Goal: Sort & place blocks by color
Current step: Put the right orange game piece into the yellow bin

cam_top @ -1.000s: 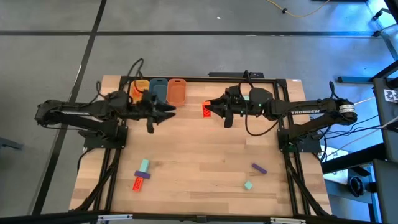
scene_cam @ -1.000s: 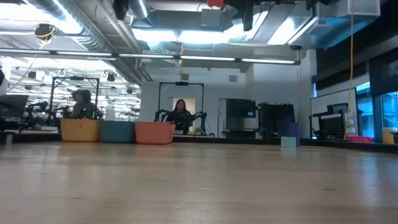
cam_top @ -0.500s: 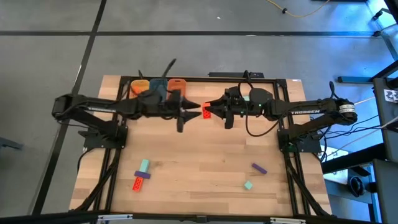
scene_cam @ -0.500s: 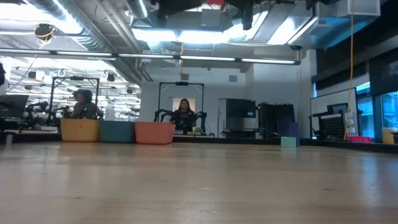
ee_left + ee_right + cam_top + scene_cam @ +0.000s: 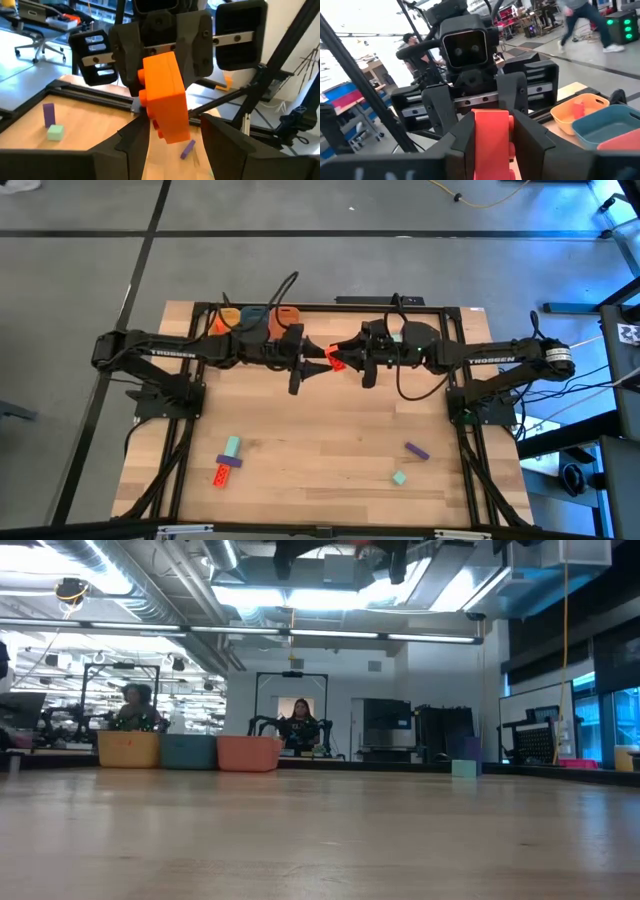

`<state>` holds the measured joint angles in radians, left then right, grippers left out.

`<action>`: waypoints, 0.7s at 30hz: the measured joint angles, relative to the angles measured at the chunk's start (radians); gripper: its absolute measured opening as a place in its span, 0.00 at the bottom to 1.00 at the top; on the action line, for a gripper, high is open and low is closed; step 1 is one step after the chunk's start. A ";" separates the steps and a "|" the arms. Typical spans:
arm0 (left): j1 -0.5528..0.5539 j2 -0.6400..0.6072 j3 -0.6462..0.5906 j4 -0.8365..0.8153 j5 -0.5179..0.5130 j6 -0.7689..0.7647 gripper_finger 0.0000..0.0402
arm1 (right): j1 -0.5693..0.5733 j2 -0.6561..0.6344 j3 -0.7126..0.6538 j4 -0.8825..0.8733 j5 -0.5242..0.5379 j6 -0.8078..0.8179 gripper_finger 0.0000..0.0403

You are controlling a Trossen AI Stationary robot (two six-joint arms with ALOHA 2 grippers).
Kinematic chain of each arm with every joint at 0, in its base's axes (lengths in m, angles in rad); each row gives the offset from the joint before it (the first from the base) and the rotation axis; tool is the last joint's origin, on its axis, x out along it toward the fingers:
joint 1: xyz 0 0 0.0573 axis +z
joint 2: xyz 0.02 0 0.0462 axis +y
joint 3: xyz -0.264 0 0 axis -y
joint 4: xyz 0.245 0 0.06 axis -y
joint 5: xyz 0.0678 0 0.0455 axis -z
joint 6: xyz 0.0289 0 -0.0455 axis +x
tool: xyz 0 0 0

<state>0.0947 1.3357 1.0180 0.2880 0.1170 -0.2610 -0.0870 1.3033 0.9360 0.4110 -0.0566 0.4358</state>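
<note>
We are mid-handover above the worktop [image 5: 330, 430]: our right pincer [image 5: 338, 357] grips the orange-red block [image 5: 164, 97] in the air, our left pincer [image 5: 318, 359] stands apart around its free end, and next should close before the right lets go.

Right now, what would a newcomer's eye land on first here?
The two arms meeting nose to nose above the table's far middle: the right end effector holds an orange-red block, and the left end effector faces it with its fingers spread either side of the block's lower end, like a handover. Next, the three tubs at the far left edge, and loose blocks near the front.
</note>
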 joint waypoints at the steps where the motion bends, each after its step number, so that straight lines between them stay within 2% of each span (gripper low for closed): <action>1: 0.003 0.000 0.000 0.004 -0.002 -0.004 0.42 | -0.001 0.000 0.000 0.003 -0.001 0.000 0.24; 6: 0.007 0.041 0.001 0.037 -0.018 -0.064 0.42 | -0.002 0.000 0.000 0.034 0.006 0.000 0.24; 12: 0.000 0.122 0.001 0.232 -0.046 -0.078 0.42 | -0.002 0.000 0.000 0.034 0.006 -0.001 0.24; 21: 0.002 0.131 0.000 0.230 -0.049 -0.070 0.41 | -0.002 0.000 0.000 0.034 0.004 -0.003 0.25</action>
<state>0.0963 1.4670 1.0183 0.5179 0.0681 -0.3305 -0.0887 1.3033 0.9360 0.4447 -0.0523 0.4325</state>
